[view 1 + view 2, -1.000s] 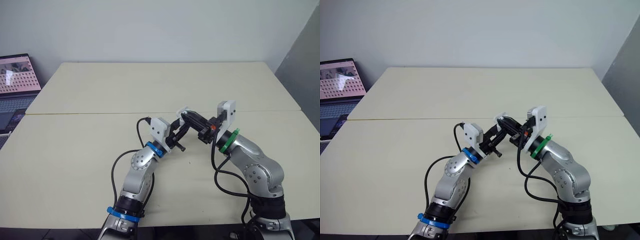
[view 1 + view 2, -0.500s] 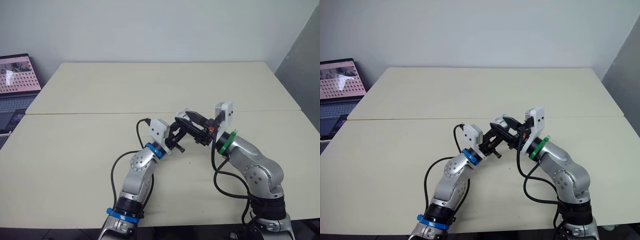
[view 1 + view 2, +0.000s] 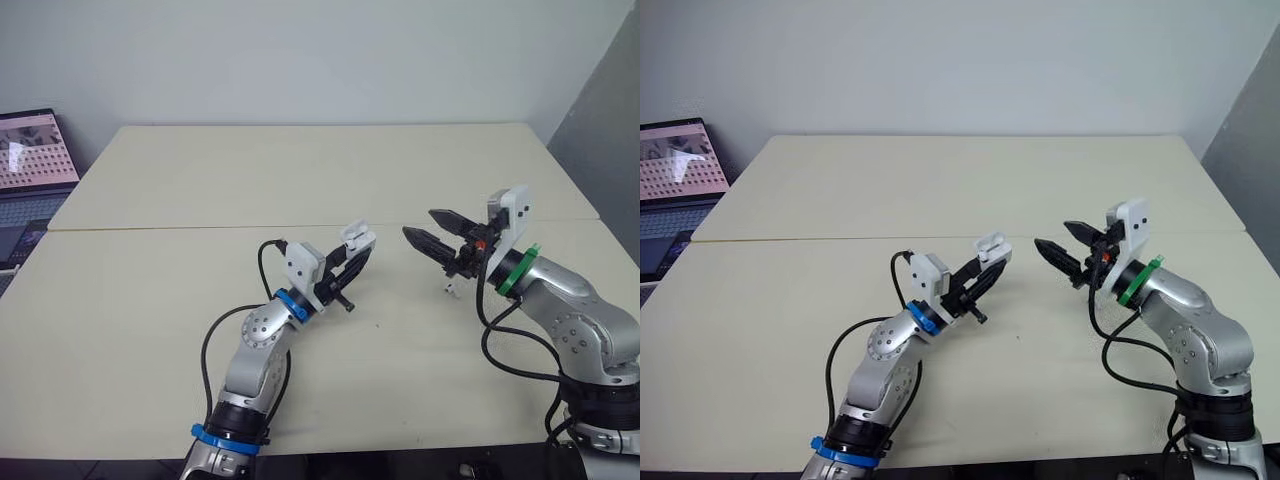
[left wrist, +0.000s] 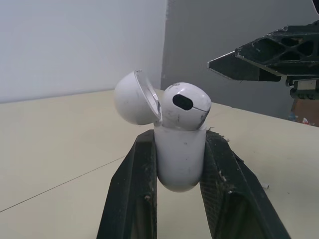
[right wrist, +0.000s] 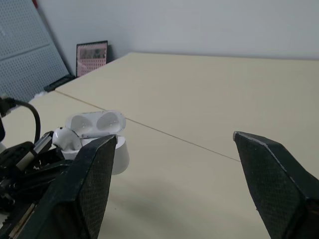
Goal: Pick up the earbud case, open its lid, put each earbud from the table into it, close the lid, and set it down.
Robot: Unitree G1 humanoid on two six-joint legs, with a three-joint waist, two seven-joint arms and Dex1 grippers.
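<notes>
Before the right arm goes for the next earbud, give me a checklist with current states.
1. Earbud case clamped in left gripper: ok.
2. Lid open: ok.
3. Seated earbud fully down in its slot: cannot tell.
4. Right gripper open and empty: ok.
5. Loose earbud lying on the table below the right gripper: ok.

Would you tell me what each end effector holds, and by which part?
Left end effector grips the earbud case by its lower body, lid open; right end effector holds nothing.
</notes>
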